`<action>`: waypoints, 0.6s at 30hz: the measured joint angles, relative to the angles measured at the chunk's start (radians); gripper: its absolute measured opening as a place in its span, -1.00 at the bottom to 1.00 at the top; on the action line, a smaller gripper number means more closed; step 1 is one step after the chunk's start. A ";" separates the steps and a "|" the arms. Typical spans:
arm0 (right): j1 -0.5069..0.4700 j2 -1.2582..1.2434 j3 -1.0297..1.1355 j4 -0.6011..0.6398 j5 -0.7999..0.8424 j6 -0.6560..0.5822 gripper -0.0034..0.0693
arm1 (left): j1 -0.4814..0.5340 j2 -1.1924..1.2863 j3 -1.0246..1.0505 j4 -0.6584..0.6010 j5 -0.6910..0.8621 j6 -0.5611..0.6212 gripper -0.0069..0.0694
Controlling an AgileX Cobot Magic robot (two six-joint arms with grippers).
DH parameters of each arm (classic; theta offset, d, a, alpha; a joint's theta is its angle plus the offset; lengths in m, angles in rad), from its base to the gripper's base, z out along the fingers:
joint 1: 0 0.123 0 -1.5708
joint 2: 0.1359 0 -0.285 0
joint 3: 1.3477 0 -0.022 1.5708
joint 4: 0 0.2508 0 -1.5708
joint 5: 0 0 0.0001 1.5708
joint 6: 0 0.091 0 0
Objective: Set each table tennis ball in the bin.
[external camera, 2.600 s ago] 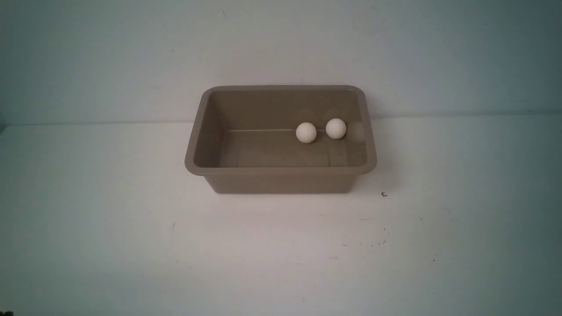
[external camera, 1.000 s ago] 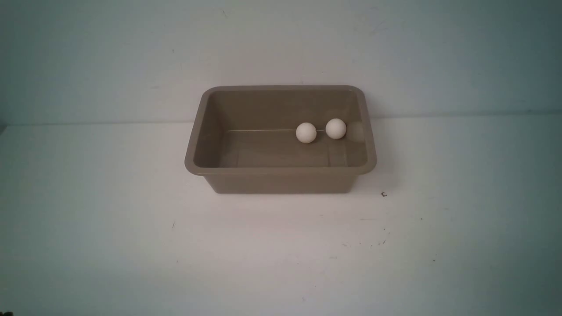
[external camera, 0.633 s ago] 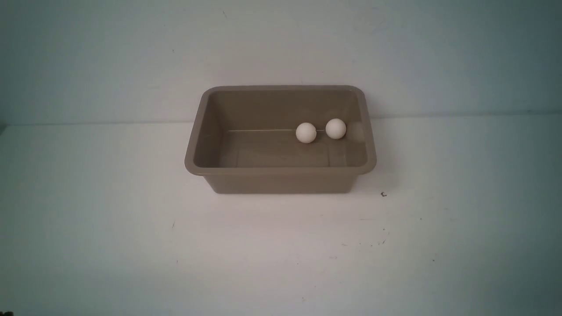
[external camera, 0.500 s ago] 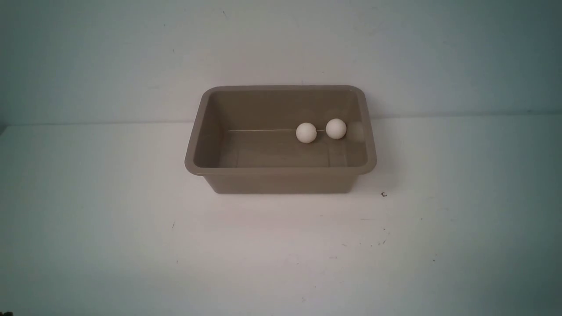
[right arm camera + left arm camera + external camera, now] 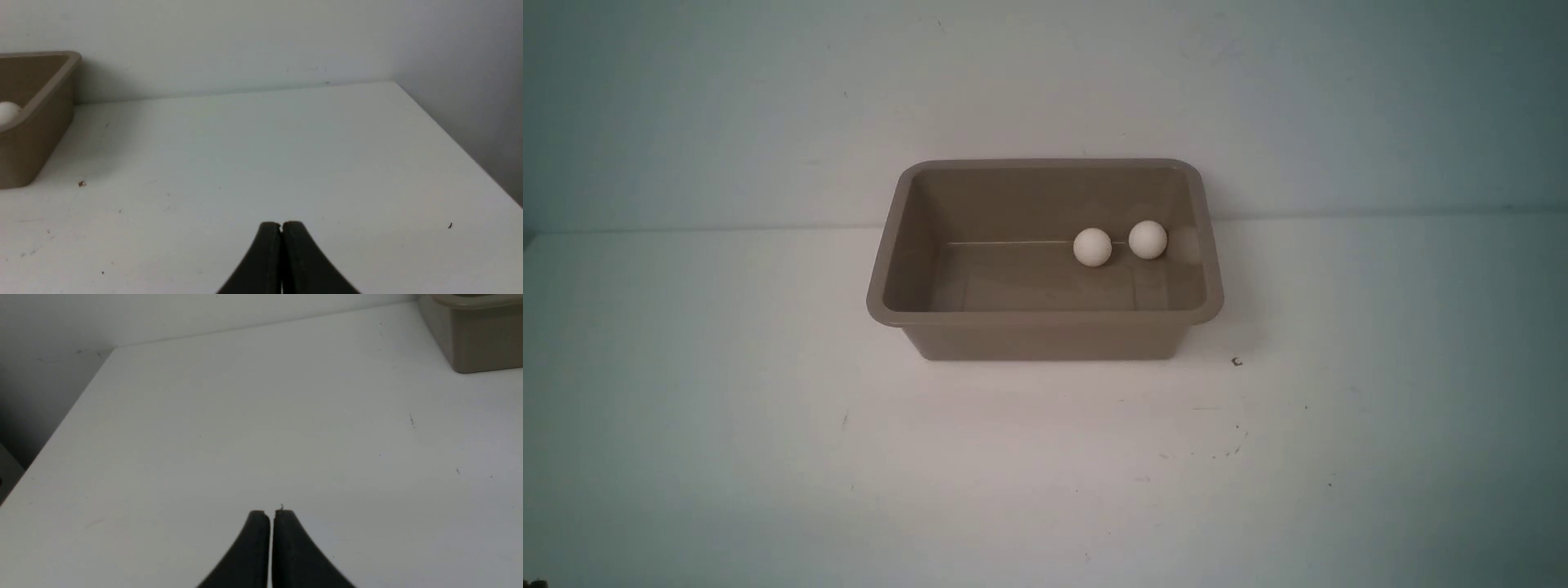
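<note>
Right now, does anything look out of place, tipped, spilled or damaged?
Nothing stands out. The bin sits upright and square on the table, with both table tennis balls resting inside near its far right corner. Both grippers are shut and empty, clear of the bin. The table carries only a few small specks.

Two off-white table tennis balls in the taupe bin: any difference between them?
1. Position: one off-white table tennis ball lies nearer the middle of the taupe-brown rectangular plastic bin; the other ball lies nearer the bin's right wall.
2. Depth: the right-hand ball sits slightly farther back than the middle one.

Shared: same small size, plain matte off-white, both resting on the bin floor near the back wall, a small gap between them, neither held.
</note>
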 joint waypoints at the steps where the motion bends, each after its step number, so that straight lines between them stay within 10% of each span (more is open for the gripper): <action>1: 0.000 0.000 0.034 0.000 -0.013 0.000 -0.95 | 0.000 0.000 0.000 0.000 0.000 0.000 -0.83; 18: 0.000 0.000 0.074 0.012 -0.097 0.004 -0.95 | 0.000 0.000 0.000 0.000 0.000 0.000 -0.83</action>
